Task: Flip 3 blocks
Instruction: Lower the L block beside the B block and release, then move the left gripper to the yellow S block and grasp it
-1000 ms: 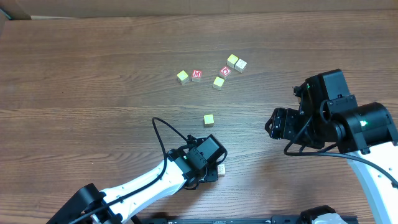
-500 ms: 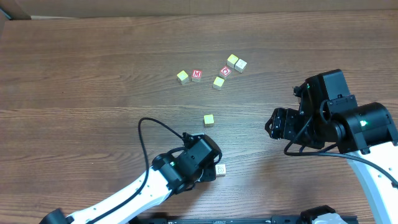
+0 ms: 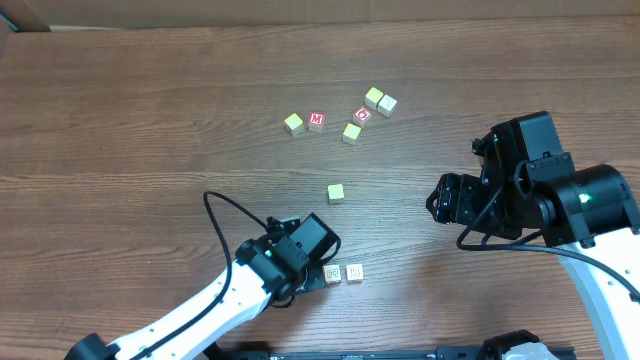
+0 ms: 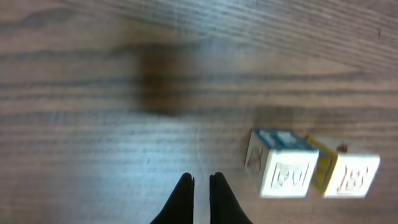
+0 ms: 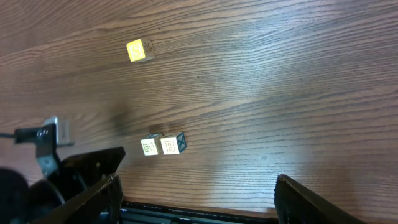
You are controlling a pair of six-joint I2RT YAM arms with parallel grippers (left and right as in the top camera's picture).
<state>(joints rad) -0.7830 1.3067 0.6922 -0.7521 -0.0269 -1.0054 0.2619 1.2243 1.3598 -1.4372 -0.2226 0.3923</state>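
The brown wooden table (image 3: 120,120) has grain running side to side. Toward its far edge lies a loose cluster of cubes. The red M cube (image 3: 316,121) sits just beside a green-topped cube (image 3: 293,123). The red O cube (image 3: 362,114) sits just beside a second green-topped cube (image 3: 351,132). Farther back, a third green-topped cube (image 3: 374,97) touches a pale cube (image 3: 387,104).

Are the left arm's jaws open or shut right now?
Shut and empty: in the left wrist view the tips nearly meet over bare tabletop, with the nearest block untouched off to the side.
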